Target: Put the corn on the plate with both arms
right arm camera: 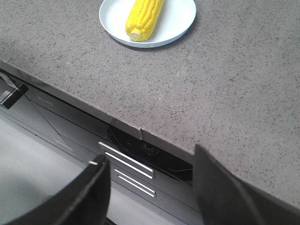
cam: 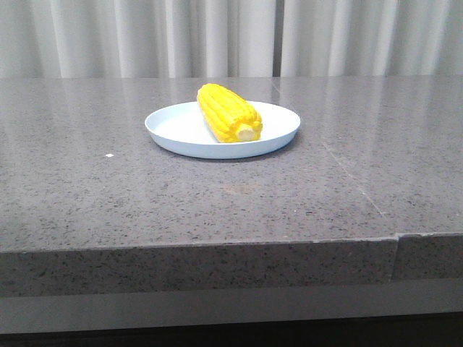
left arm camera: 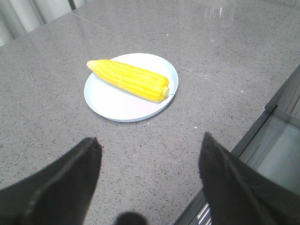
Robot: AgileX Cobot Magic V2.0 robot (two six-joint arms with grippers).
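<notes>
Corn (cam: 227, 112) sits on the plate (cam: 173, 130) in the front view, neither arm in sight. The plate rests on the grey table (cam: 108, 195), toward the far side and about midway between left and right edges. The cob lies diagonally, pale cut end toward the front edge and slightly right, tapered tip toward the far edge.

Over to the left wrist view: left gripper (left arm camera: 150, 159) hovers above the table near its front edge, jaws spread wide, holding nothing. Beyond it, the plate (left arm camera: 112, 101) carries the corn (left arm camera: 130, 79), the cob spanning most of the dish.

Right wrist view now: right gripper (right arm camera: 150, 178) hangs out past the table's front edge, jaws wide apart and empty. Well beyond it, the corn (right arm camera: 143, 18) lies on the plate (right arm camera: 178, 21), cut end facing the gripper.
</notes>
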